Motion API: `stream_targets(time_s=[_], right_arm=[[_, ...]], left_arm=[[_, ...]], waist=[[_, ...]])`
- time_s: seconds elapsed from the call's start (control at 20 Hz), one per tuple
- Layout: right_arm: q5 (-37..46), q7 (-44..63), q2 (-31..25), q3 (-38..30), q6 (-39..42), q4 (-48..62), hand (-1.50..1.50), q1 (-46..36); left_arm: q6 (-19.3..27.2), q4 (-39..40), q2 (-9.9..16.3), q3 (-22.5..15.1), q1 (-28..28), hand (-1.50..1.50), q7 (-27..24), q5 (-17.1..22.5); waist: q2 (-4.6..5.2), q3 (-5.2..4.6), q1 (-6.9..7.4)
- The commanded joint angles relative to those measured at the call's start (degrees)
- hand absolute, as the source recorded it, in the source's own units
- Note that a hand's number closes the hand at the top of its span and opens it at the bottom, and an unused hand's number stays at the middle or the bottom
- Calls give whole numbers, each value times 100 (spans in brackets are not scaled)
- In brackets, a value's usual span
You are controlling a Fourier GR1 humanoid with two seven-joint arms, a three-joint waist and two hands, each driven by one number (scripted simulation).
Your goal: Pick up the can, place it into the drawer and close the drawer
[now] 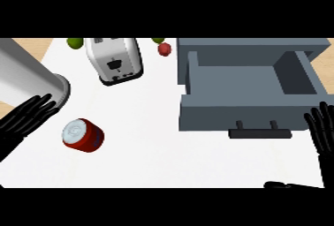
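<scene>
A red can [83, 134] with a silver lid stands upright on the white counter at the left. My left hand [26, 117] shows at the left edge with straight fingers, just left of the can and not touching it. The grey drawer [244, 112] stands pulled out at the right, its inside bare, with a dark handle [259, 132] on its front. My right hand [322, 132] is at the right edge beside the drawer's front corner, fingers straight and pointing up, holding nothing.
A silver toaster [115, 60] stands at the back. A big grey cylinder [26, 75] stands at the far left, above my left hand. A green fruit [76, 43] and a red one [164, 49] sit along the back edge.
</scene>
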Motion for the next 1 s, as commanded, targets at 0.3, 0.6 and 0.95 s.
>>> stream_targets(time_s=[0.3,0.6,0.95], right_arm=[[-66,18,69,-208,219,-94,-150,118],[74,-135,121,-213,257,190,-150,35],[-334,-44,38,-504,532,-270,-150,275]], left_arm=[[-159,808,-491,5,-271,-150,-699,-1175],[-267,1750,-679,-15,-343,-150,-1870,-2242],[-222,2717,-279,307,-766,-150,-2712,-2659]], waist=[[-1,0,2],[6,-3,-3],[3,-3,-29]])
